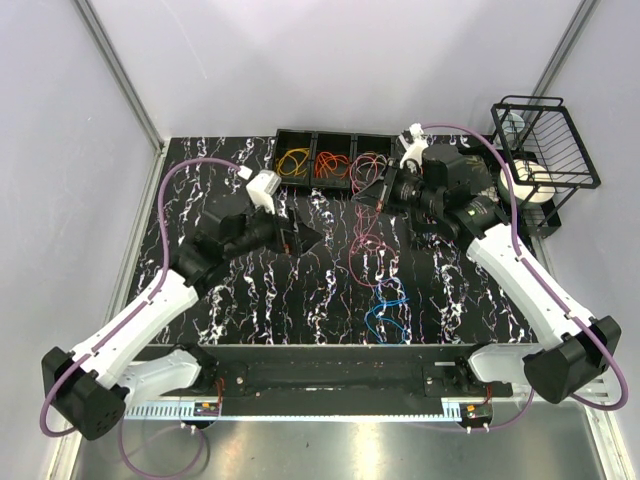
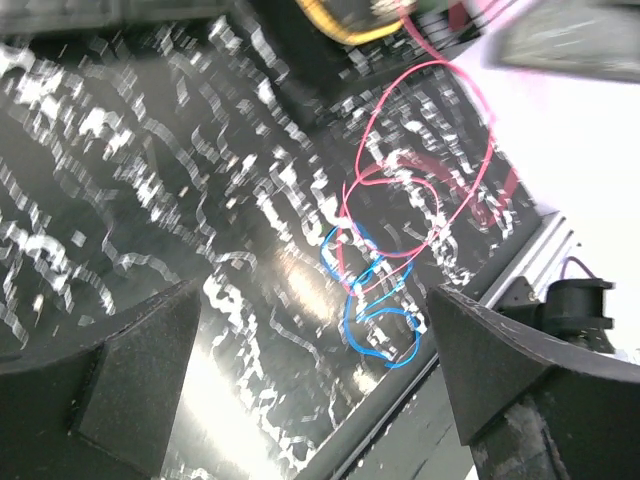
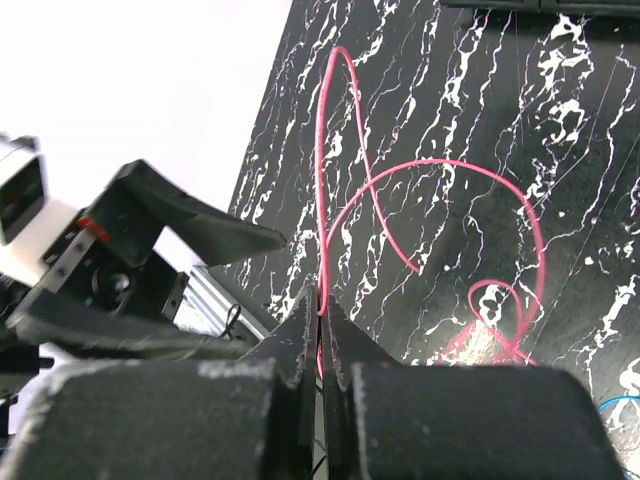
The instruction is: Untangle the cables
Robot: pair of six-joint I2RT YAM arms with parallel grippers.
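My right gripper [image 3: 320, 305] is shut on a pink-red cable [image 3: 430, 165] and holds it lifted above the black marbled table; in the top view the gripper [image 1: 362, 192] sits near the tray and the cable [image 1: 362, 240] hangs down from it. A blue cable [image 1: 387, 308] lies on the table below, tangled with pink strands; it shows in the left wrist view [image 2: 372, 305] with the pink cable [image 2: 425, 150]. My left gripper [image 1: 305, 238] is open and empty, hovering left of the pile, its fingers [image 2: 130, 360] wide apart.
A black three-compartment tray [image 1: 335, 135] at the back holds orange-yellow [image 1: 294, 162], red-orange [image 1: 331, 165] and reddish [image 1: 372, 162] cables. A black wire rack [image 1: 545, 140] with a white roll stands at the back right. The table's front edge [image 1: 330, 350] runs near the blue cable.
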